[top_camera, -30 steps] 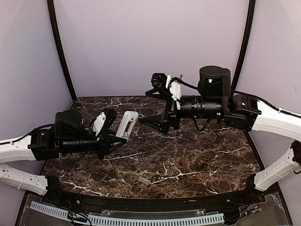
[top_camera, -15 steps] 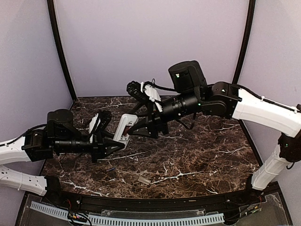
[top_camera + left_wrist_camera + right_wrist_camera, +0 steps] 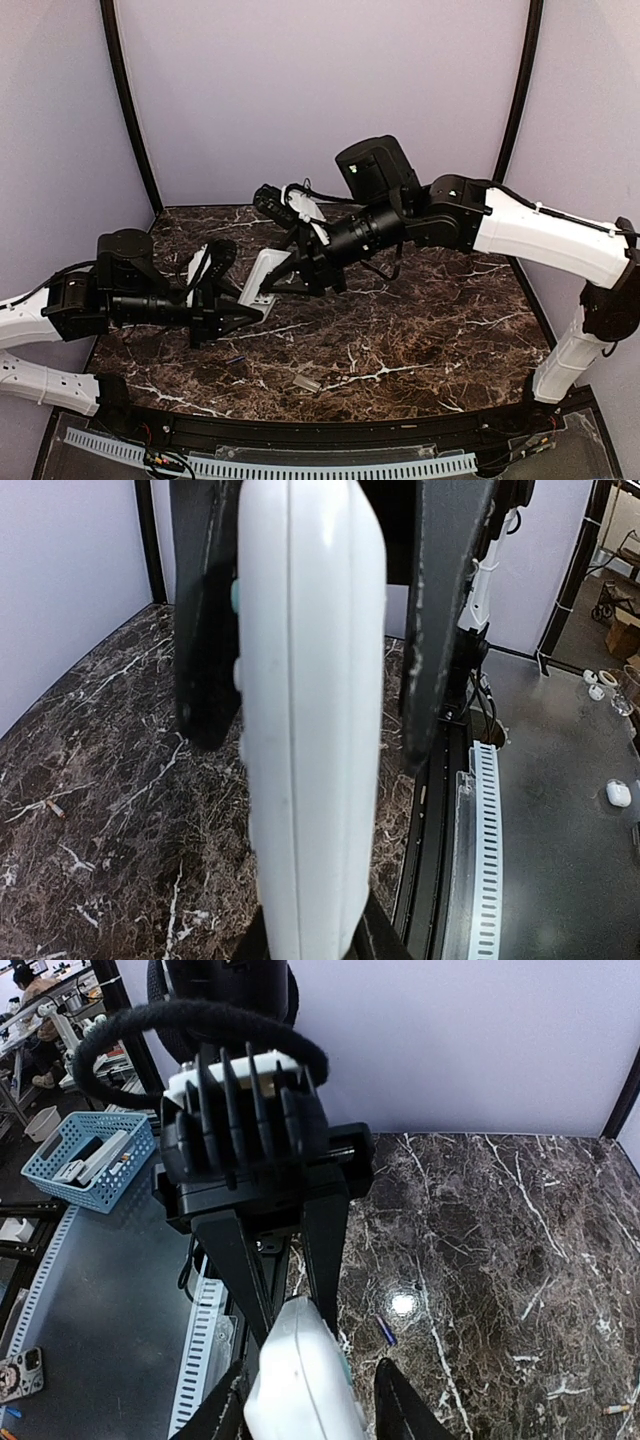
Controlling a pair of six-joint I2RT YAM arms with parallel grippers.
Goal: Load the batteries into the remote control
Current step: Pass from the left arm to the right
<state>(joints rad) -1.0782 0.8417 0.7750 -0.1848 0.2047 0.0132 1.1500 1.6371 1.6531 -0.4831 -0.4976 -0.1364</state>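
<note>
My left gripper [image 3: 250, 298] is shut on the lower end of the white remote control [image 3: 262, 278], holding it tilted above the left of the marble table [image 3: 450, 330]. In the left wrist view the remote control [image 3: 310, 700] runs up the middle, edge on. My right gripper [image 3: 290, 278] straddles its far end, and its black fingers [image 3: 445, 630] stand on either side. In the right wrist view the remote control [image 3: 300, 1380] touches one jaw of the right gripper [image 3: 305, 1410], with a gap at the other. One battery [image 3: 235, 358], a slim blue stick, lies on the table below, and it shows as the battery [image 3: 387, 1331] in the right wrist view.
A small flat grey cover piece [image 3: 305, 384] lies near the table's front edge. A white slotted strip [image 3: 270, 465] runs along the front beyond the edge. Black posts [image 3: 130, 110] frame the lilac back walls. A blue basket [image 3: 85, 1155] sits off the table.
My right arm has swung left and forward to the remote, and its jaws have narrowed around the remote's far end. The left arm has drawn slightly forward, still gripping the remote.
</note>
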